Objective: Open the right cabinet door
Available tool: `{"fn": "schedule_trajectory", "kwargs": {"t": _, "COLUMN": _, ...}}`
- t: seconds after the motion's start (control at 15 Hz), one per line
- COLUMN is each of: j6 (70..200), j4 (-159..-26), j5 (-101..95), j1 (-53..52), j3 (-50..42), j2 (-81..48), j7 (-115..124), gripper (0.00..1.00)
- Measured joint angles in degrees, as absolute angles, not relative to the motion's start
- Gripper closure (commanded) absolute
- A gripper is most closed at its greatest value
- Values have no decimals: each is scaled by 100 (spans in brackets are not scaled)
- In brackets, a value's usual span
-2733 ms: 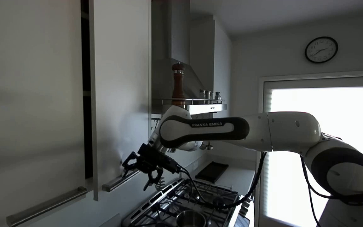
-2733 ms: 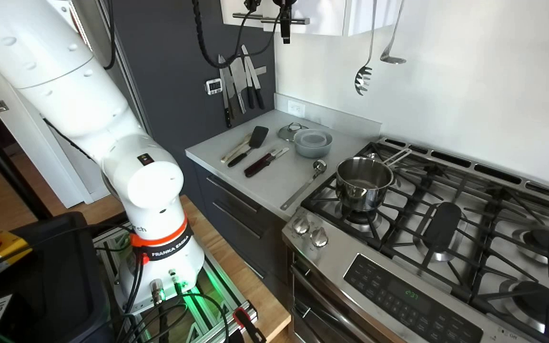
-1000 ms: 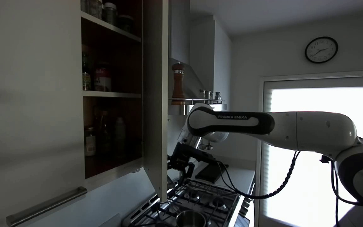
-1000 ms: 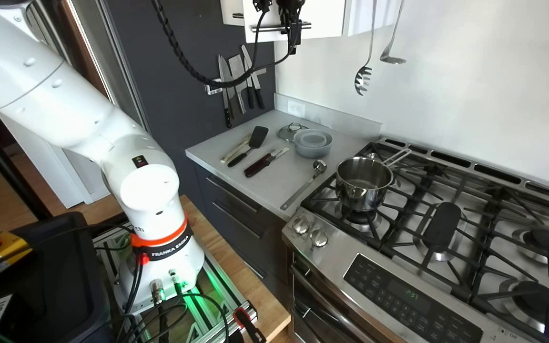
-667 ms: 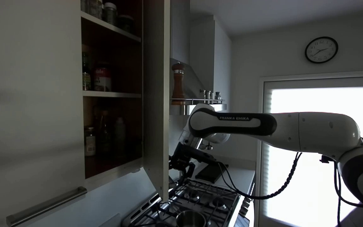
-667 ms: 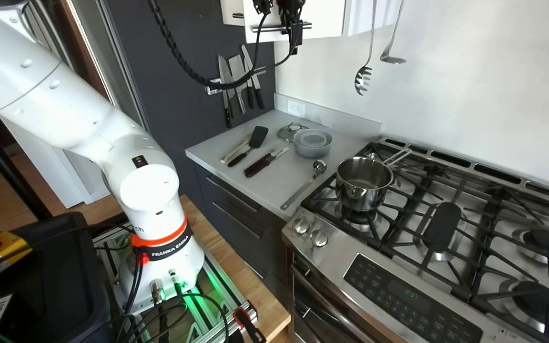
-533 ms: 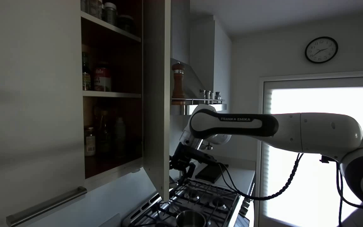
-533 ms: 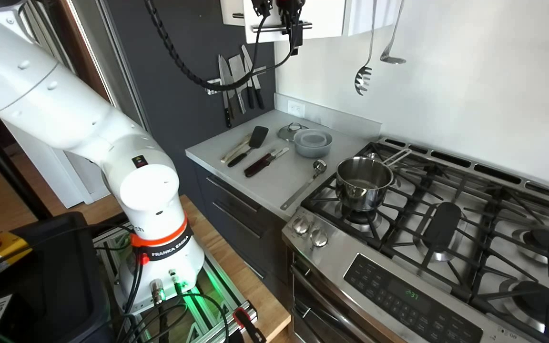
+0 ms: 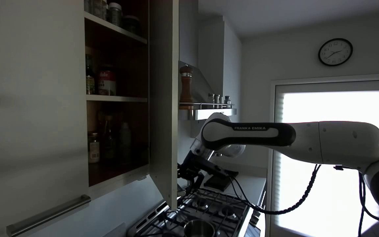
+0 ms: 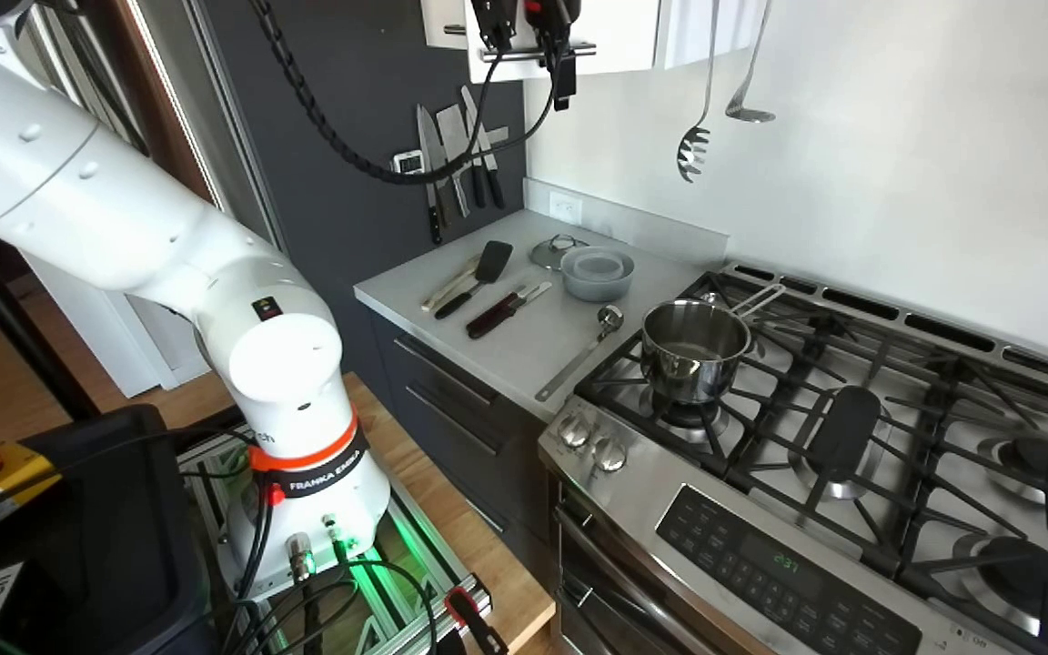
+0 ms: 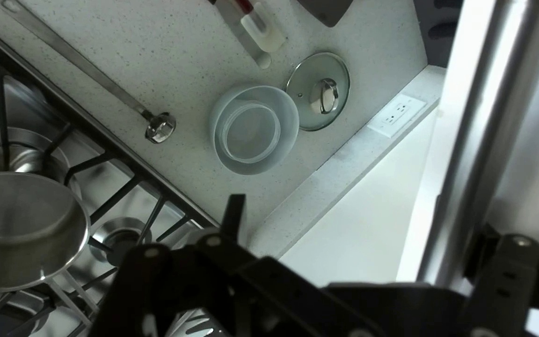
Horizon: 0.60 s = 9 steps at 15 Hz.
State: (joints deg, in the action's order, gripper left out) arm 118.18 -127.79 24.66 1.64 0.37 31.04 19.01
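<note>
Because the right cabinet door [image 9: 164,108] stands swung well out from the cabinet [image 9: 119,180], baring the shelves [image 9: 117,98] and a red-labelled tin [image 9: 107,80], the main part of the task looks done. In an exterior view the door shows its inner face at a steep slant, just right of the opening, while the wider left door [image 9: 31,105] is closed. Beyond the door in that view, the end effector [image 11: 357,224] has its fingers [image 11: 235,215] spread wide apart and pinches nothing. One of them is at the silver bar handle [image 11: 477,140], at the right of the wrist view; whether it touches the bar is hard to make out. Little seems left: perhaps a slightly wider swing, then drawing clear of the handle and backing the arm [image 9: 248,133] off without dragging the door closed.
</note>
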Motion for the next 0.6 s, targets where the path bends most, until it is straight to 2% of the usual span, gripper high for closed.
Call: {"fn": "schedule_trajectory", "kwargs": {"t": 0.6, "j6": 12334, "j4": -13039, "j5": 2677, "j1": 173, "j3": 25, "j2": 3293, "j7": 1972, "gripper": 0}}
